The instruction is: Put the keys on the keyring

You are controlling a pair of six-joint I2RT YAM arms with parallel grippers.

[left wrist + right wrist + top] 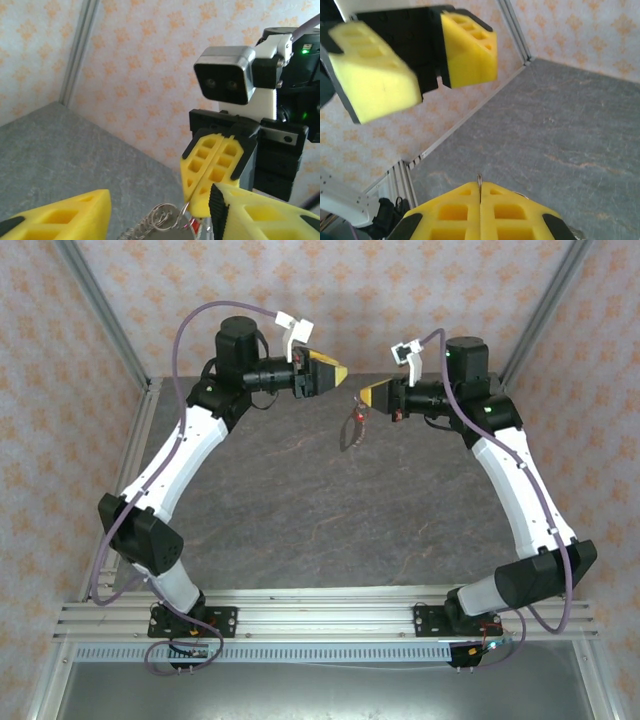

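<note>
Keyring pinched by clenched right gripper, dangling toward 6 o'clock; left gripper agape, empty, at its 10 o'clock; thin-wire pinch could be knocked loose by contact, ring dropped.

Wrist views face each other below overhead camera.

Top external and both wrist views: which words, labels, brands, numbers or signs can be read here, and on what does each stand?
None: no text here is readable.
The grey camera box shows no label.
The pale wallpaper bears orange ornaments, not letters.
The green light on the black arm housing is a lamp, not a sign.
</note>
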